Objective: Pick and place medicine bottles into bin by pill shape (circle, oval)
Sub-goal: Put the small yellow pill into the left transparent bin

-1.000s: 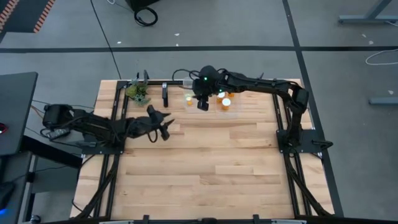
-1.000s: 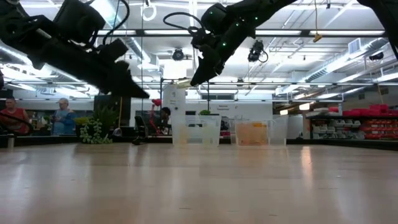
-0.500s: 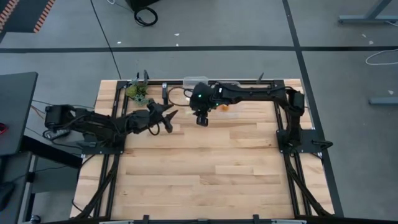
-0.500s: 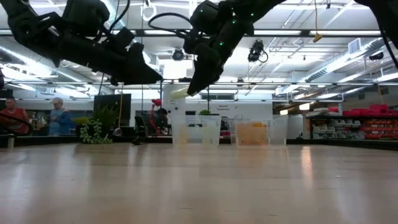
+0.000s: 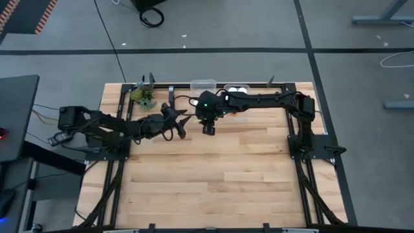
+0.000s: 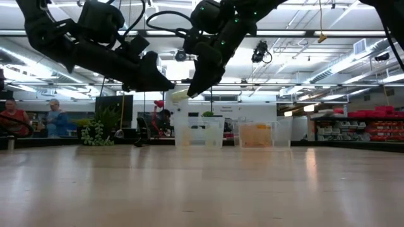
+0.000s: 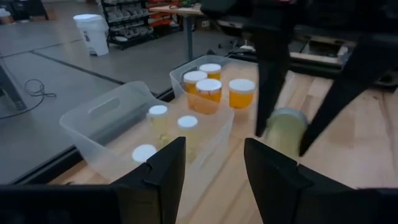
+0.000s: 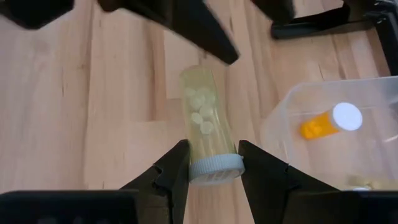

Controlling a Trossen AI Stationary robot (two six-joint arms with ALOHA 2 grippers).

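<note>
My right gripper (image 5: 207, 127) is shut on a pale yellow medicine bottle (image 8: 206, 127) with a white cap, high above the table in front of the bins; small round pills show inside it. The bottle also shows in the low view (image 6: 178, 95) and the left wrist view (image 7: 283, 127). My left gripper (image 5: 178, 123) is open and empty just left of it, its fingers (image 7: 158, 177) pointing toward the bottle and the bins. Two clear bins (image 5: 204, 85) (image 5: 237, 88) stand at the far edge; one holds pale bottles (image 7: 186, 127), the other orange ones (image 7: 208, 93). My right gripper pinches the bottle at its cap end (image 8: 214, 167), one finger on each side, lying across the bottle. The fingers come from above, slanting down. The bottle lies about level, its bottom end pointing away from the fingers, lifted clear of the table.
A green plant sprig (image 5: 143, 97) stands at the far left corner, beside a dark upright part (image 5: 171, 98). An orange bottle (image 8: 326, 124) lies in the bin near my right gripper. The wooden table (image 5: 220, 175) spreads toward the near edge. People show beyond the table (image 6: 60, 116).
My right gripper has carried the pale bottle away from the bins toward the table's near edge and a little left, staying high. My left gripper has gone toward the table's right, closer to the bottle, and stays open.
</note>
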